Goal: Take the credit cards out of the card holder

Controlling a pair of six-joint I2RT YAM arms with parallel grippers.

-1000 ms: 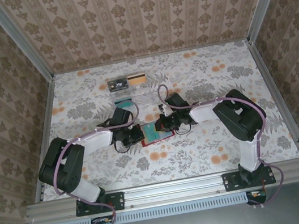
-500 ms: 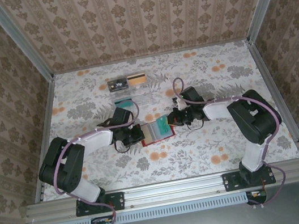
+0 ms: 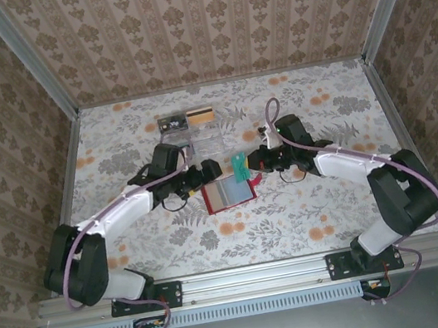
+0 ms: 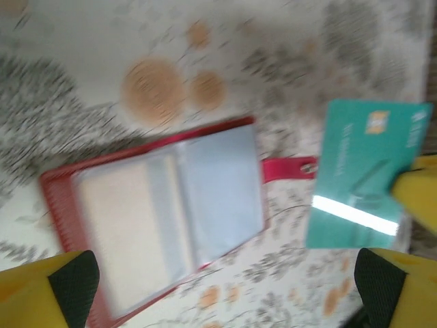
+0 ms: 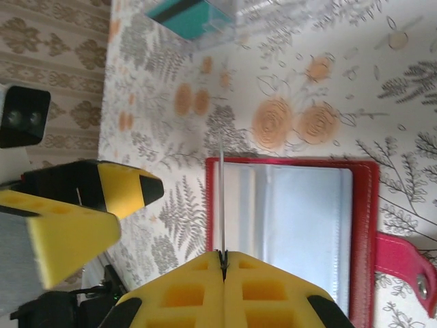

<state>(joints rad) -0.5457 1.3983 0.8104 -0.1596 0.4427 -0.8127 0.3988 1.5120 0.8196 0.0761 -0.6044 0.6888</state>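
Enclosure: walls (image 3: 204, 23) papered in a beige damask pattern; surface (image 3: 335, 203) covered in a pale floral print with orange and grey blooms.

Card holder (image 3: 228, 192): red, lying open and flat at mid-surface, pale grey-blue inner face up, clear pockets showing. Red closing tab (image 5: 403, 270) sticks out from one side edge, flat on the surface.

Teal credit card (image 3: 240, 166): out of the pockets, held on a tilt just past the holder's far right corner, near the tab.

Right gripper (image 3: 253, 167): clenched on the teal credit card. In the right wrist view the yellow fingertips (image 5: 184, 290) pinch the card edge-on, with the open holder directly beyond them.

Left gripper (image 3: 208, 172): released, jaws wide apart, holding nothing. It sits just beside the holder's far left corner. In the left wrist view the holder lies between and beyond its two fingertips.

Clear plastic case (image 3: 194, 143): on the surface behind the grippers, a teal item inside.

Two cards, one dark (image 3: 170, 123) and one gold-striped (image 3: 201, 116): side by side in the back of the case, near the back wall.
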